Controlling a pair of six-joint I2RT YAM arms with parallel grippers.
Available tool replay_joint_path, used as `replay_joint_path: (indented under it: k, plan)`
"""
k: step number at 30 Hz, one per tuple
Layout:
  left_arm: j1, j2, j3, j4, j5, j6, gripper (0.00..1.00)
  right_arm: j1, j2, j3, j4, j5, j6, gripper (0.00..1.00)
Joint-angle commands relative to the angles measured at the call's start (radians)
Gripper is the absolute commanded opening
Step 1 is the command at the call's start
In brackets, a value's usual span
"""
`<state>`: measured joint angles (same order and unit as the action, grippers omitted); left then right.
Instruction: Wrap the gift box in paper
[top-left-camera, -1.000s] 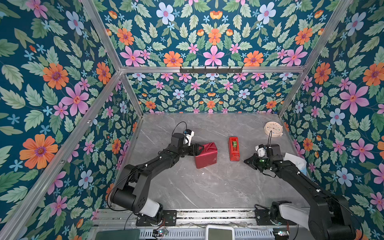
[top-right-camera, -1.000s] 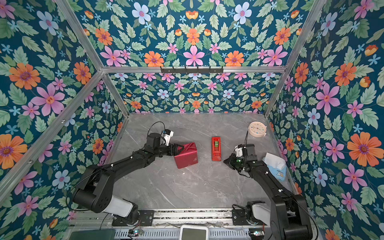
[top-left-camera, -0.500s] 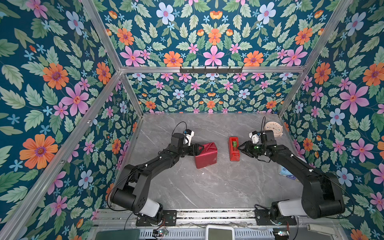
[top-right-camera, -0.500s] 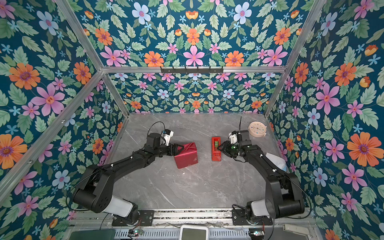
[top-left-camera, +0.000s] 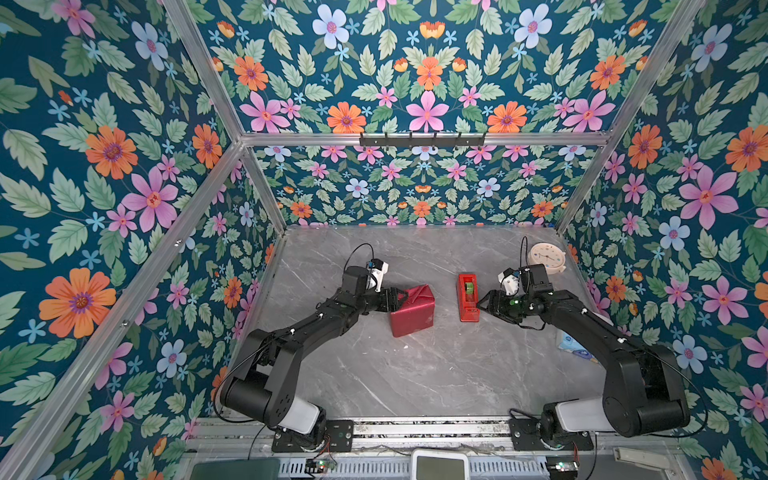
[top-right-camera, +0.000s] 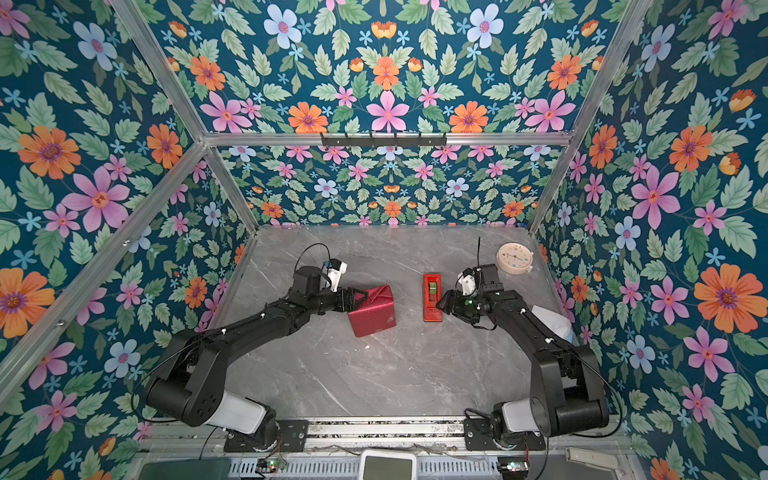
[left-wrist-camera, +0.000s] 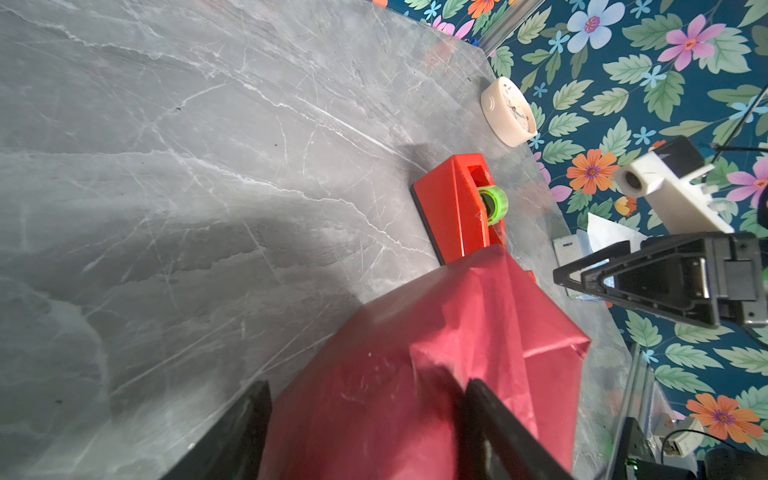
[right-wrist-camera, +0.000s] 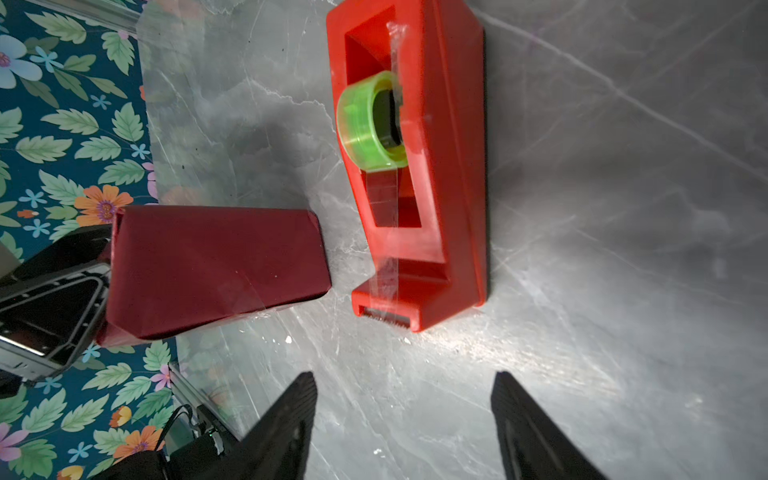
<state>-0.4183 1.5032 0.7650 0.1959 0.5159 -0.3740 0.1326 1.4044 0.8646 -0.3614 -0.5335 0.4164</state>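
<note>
Looking down in both top views, we find the gift box (top-left-camera: 413, 311), fully covered in maroon paper (left-wrist-camera: 415, 374), near the middle of the grey tabletop (top-left-camera: 415, 374), left of the red tape dispenser (top-left-camera: 467, 297) and apart from it. We see the left hand (left-wrist-camera: 368, 384) clamped on the wrapped box, one finger on each side, at the end with the folded flaps. We see the right hand (right-wrist-camera: 403, 376) spread wide with nothing between its fingers, just short of the dispenser's cutter end.
</note>
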Motion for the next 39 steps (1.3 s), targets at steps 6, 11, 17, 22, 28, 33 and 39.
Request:
replay_joint_path:
  k: [6, 11, 17, 22, 28, 33, 39]
  plan:
    - [0.001, 0.011, -0.009, -0.144, -0.073, 0.033, 0.74, 0.000, 0.150, 0.136, 0.040, -0.091, 0.025, 0.50]
    - [0.001, 0.009, -0.010, -0.147, -0.074, 0.035, 0.74, -0.001, 0.240, 0.181, 0.055, -0.146, 0.046, 0.46]
    - [0.001, 0.008, -0.007, -0.148, -0.076, 0.035, 0.74, -0.001, 0.310, 0.185, 0.056, -0.170, 0.056, 0.42]
    - [0.000, 0.014, -0.007, -0.144, -0.071, 0.035, 0.74, -0.001, 0.319, 0.161, 0.059, -0.171, 0.053, 0.42]
    - [0.001, 0.012, -0.007, -0.145, -0.073, 0.035, 0.75, -0.007, 0.360, 0.164, 0.087, -0.217, 0.086, 0.38]
    - [0.001, 0.011, -0.007, -0.146, -0.073, 0.035, 0.74, -0.031, 0.388, 0.154, 0.148, -0.274, 0.136, 0.34]
    - [0.001, 0.008, -0.008, -0.147, -0.073, 0.035, 0.74, -0.036, 0.391, 0.131, 0.177, -0.301, 0.161, 0.25]
